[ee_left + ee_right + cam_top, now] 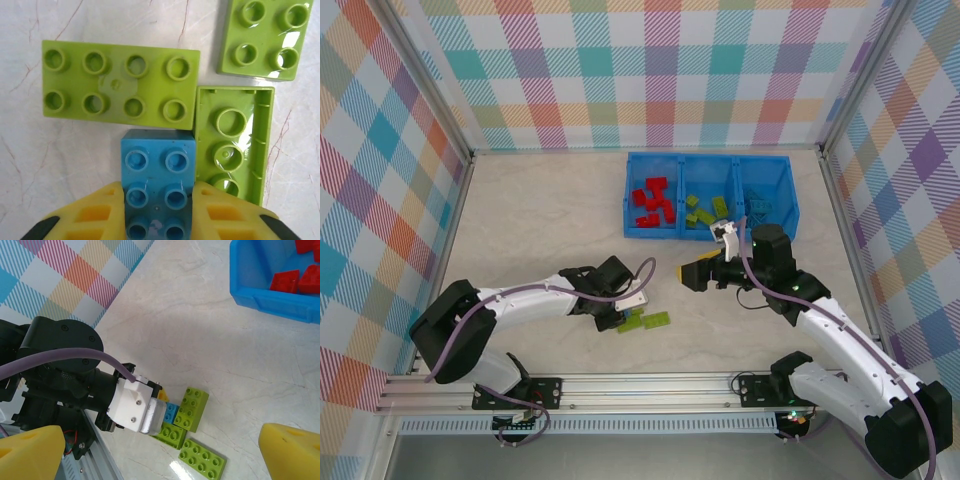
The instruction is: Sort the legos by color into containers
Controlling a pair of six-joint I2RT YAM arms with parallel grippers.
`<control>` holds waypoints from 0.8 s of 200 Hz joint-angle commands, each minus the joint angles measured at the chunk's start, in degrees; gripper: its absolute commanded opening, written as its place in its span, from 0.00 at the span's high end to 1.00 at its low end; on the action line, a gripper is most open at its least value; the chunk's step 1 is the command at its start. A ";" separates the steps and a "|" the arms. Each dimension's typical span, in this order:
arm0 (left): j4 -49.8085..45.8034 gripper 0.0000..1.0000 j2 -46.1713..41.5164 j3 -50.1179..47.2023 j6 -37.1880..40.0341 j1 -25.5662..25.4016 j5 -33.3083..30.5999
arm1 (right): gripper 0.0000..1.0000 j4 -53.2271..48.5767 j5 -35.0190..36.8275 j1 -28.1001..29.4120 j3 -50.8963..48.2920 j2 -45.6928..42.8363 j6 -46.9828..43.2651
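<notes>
My left gripper (157, 220) pinches the blue brick (157, 165), right gripper (160, 450) hangs wide open. Lime bricks (120, 85) touch it, so lifting might drag them.

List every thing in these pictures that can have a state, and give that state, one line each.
left gripper: shut on the blue brick
blue brick: studs up, between the fingers
right gripper: open, empty
long green brick: flat, studs up
upturned green brick: hollow side up
third green brick: studs up
tray: open-topped, bricks sorted by colour in its three compartments
</notes>
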 commanded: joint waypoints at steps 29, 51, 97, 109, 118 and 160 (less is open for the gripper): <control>1.05 0.73 -2.73 -1.51 -0.39 0.78 -2.00 | 0.00 1.92 0.18 0.37 0.43 -0.84 1.10; 1.99 0.72 -6.42 -1.41 -1.54 0.83 -1.55 | 0.00 2.41 0.10 0.42 0.42 -0.49 1.47; 4.47 0.70 -11.30 -1.46 -3.52 1.01 0.20 | 0.00 3.60 0.37 0.42 -0.17 -0.40 2.19; 4.95 0.70 -10.75 -1.33 -3.84 1.01 -0.36 | 0.00 3.77 0.36 0.42 -0.32 -0.37 2.29; 5.58 0.70 -10.28 -1.16 -4.11 0.98 -0.48 | 0.00 3.83 0.51 0.42 -0.43 -0.48 2.29; 14.63 0.68 -5.69 2.37 -8.69 0.95 -0.78 | 0.00 0.52 8.52 0.42 -0.02 -1.36 3.70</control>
